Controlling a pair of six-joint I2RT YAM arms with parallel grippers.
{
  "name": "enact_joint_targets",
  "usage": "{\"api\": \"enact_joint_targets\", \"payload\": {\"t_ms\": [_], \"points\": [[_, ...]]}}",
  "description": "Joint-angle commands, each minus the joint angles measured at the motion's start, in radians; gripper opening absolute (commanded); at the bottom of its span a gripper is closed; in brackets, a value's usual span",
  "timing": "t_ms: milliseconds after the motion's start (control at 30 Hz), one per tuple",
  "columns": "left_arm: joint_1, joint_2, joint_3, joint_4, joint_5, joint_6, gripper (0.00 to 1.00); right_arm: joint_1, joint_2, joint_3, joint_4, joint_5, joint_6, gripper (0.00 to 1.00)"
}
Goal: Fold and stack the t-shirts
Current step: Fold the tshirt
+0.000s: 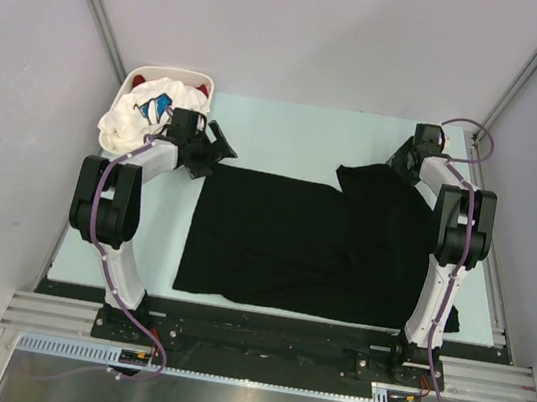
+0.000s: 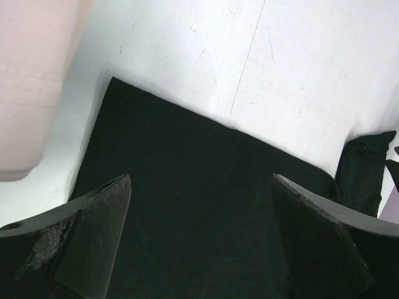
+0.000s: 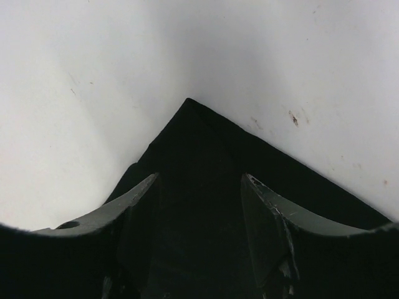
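Right wrist view: my right gripper's fingers stand apart over a corner of the black t-shirt [image 3: 206, 137]; closing too shallow could miss the cloth.

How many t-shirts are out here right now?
2 clearly: a black t-shirt spread on the table, a white t-shirt heaped in the basket. Red cloth behind it may be a third.
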Motion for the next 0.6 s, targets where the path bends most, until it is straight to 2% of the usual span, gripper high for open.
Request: {"api": "enact_joint_targets", "payload": {"t_ms": [0, 200, 567], "points": [[0.012, 0.000, 0.019, 0.003, -0.006, 0.025, 0.97, -0.006, 0.016, 0.004, 0.023, -0.009, 0.004, 0.58], [0.015, 0.002, 0.016, 0.008, -0.006, 0.025, 0.97, -0.009, 0.025, 0.011, 0.026, -0.013, 0.009, 0.54], [0.016, 0.002, 0.013, 0.006, -0.009, 0.028, 0.97, -0.018, 0.037, 0.015, 0.026, -0.007, 0.013, 0.33]]}}
